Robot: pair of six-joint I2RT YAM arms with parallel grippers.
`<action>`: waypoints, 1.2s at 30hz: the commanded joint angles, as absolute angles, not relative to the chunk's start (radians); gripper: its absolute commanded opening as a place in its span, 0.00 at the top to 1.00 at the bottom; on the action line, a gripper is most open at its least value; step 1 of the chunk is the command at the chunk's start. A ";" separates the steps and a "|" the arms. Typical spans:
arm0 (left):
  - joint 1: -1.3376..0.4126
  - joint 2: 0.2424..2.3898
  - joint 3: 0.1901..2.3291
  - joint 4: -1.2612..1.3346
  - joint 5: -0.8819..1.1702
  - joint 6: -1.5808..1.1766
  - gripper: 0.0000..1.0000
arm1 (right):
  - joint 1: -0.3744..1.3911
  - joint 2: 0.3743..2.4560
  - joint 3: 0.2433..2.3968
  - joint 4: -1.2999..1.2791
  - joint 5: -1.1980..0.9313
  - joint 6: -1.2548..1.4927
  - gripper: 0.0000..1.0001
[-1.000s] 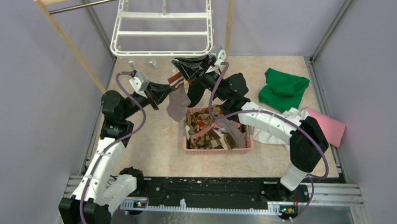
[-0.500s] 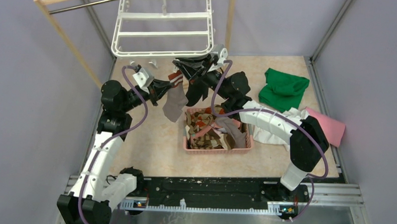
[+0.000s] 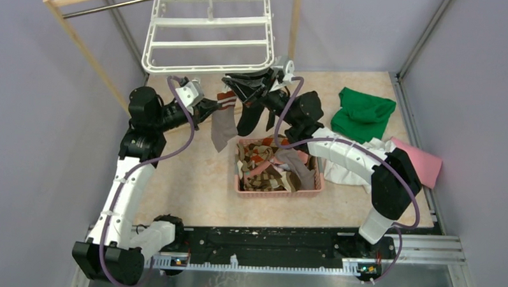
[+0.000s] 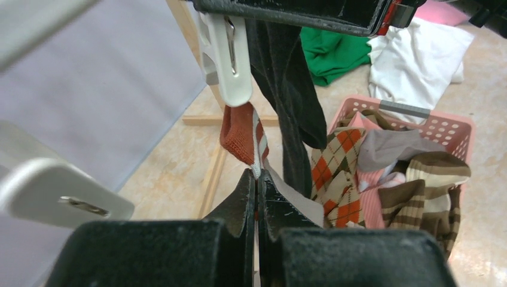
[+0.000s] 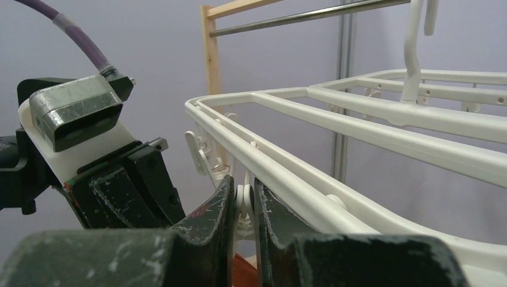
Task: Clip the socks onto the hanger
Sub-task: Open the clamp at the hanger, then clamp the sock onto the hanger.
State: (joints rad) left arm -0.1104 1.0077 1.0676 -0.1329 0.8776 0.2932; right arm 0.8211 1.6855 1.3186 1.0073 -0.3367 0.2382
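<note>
My left fingers [image 4: 242,200] pinch the sock [image 4: 239,134] by its cuff under a clip [image 4: 224,66] on the hanger [image 5: 359,107]; my right fingers [image 5: 209,221] squeeze that clip to open it.

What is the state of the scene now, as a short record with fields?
left tool: shut on striped-cuff sock
right tool: shut on clip of hanger
sock cuff: at the clip's mouth; clamped or not, cannot tell
black sock: hangs beside the clip
pink basket: holds more socks
</note>
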 commanded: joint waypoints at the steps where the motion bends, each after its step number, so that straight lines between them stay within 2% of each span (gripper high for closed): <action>1: -0.089 1.030 1.179 -0.271 0.933 0.474 1.00 | 0.814 1.675 1.349 1.053 -0.417 0.276 0.96; 12: -0.035 1.081 1.254 -0.334 1.091 0.574 1.00 | 0.802 1.680 1.348 1.075 -0.449 0.302 0.96; 36: -0.034 1.091 1.234 -0.159 1.161 0.488 1.00 | 0.793 1.693 1.351 1.095 -0.490 0.322 0.96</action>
State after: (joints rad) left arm -0.0399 1.0912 1.2160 -0.2302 1.1034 0.4873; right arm 0.7933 1.6855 1.3186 1.0557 -0.4297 0.2932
